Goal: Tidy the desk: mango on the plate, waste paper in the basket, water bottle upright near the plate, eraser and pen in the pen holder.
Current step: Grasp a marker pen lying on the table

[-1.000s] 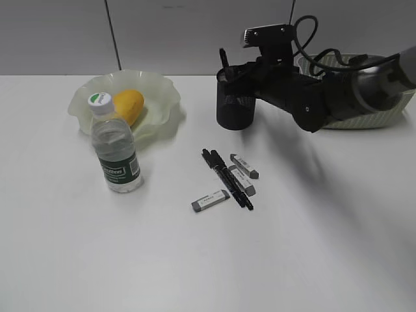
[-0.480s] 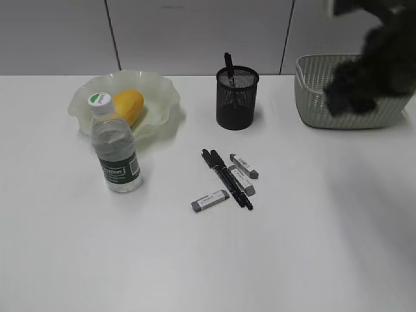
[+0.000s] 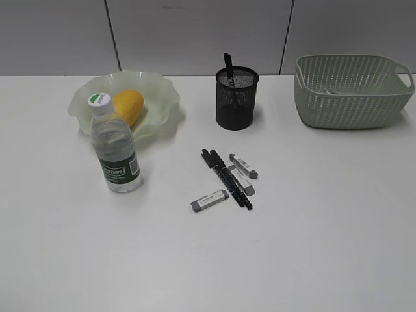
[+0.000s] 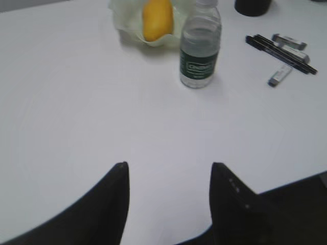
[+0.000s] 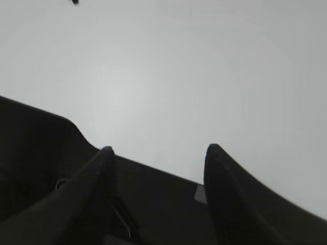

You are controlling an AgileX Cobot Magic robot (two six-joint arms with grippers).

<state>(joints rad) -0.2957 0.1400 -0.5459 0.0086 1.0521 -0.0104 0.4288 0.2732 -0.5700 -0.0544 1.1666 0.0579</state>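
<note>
The mango (image 3: 127, 105) lies in the ruffled green plate (image 3: 159, 91) at the back left; it also shows in the left wrist view (image 4: 157, 18). The water bottle (image 3: 115, 148) stands upright in front of the plate (image 4: 200, 46). The black mesh pen holder (image 3: 236, 99) holds one pen (image 3: 228, 65). Two black pens (image 3: 227, 177) and three grey-white erasers (image 3: 209, 201) lie on the desk (image 3: 312, 227). White waste paper (image 3: 329, 91) lies inside the basket (image 3: 351, 91). My left gripper (image 4: 169, 166) is open and empty above bare desk. My right gripper (image 5: 158, 149) is open and empty. Neither gripper shows in the exterior view.
A grey panelled wall runs behind the desk. The pens (image 4: 278, 47) and erasers (image 4: 279, 75) lie to the right of the bottle in the left wrist view. A dark edge lies below the right gripper in the right wrist view.
My right arm was over the pen holder, swung right past the basket, and has left the exterior view. The objects on the desk have not moved.
</note>
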